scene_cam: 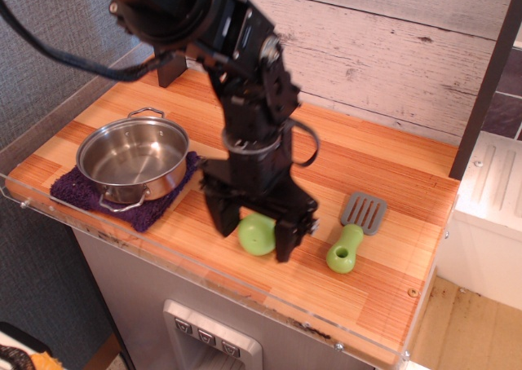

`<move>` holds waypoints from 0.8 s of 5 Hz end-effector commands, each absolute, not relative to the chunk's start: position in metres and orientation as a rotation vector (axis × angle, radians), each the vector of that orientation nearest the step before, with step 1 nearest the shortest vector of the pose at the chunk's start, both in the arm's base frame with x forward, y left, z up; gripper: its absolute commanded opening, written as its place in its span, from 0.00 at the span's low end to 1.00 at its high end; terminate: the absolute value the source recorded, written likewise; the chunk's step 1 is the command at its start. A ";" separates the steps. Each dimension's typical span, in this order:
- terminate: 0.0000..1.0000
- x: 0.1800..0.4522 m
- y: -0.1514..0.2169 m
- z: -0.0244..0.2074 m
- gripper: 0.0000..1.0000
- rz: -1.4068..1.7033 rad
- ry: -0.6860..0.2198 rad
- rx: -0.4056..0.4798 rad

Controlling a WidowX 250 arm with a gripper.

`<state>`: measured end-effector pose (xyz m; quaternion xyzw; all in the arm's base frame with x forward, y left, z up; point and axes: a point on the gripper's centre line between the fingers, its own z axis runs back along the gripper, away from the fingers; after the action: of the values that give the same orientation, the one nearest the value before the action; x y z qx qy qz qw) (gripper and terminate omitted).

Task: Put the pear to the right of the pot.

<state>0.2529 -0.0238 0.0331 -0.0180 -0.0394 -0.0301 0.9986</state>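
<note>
The light-green pear (pixel 258 234) sits between the two black fingers of my gripper (pixel 253 242), low over the wooden counter's front part. The jaws are opening around it. The shiny steel pot (pixel 133 156) stands at the left on a purple cloth (pixel 151 211), and its inside looks empty. The pear and gripper are to the right of the pot, well under one pot-width from its rim. The arm comes down from the upper left and hides the counter behind the pear.
A grey spatula with a green handle (pixel 352 235) lies just right of the gripper. A clear plastic rim (pixel 204 276) runs along the counter's front edge. A wood-plank wall is behind, and a white unit (pixel 489 215) stands at the right.
</note>
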 end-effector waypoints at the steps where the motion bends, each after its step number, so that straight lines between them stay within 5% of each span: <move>1: 0.00 0.260 -0.032 0.116 1.00 -0.078 -0.260 -0.039; 4: 0.00 0.263 -0.009 0.124 1.00 0.013 -0.208 -0.096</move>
<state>0.2656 -0.0100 0.1099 -0.0496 -0.0842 0.0065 0.9952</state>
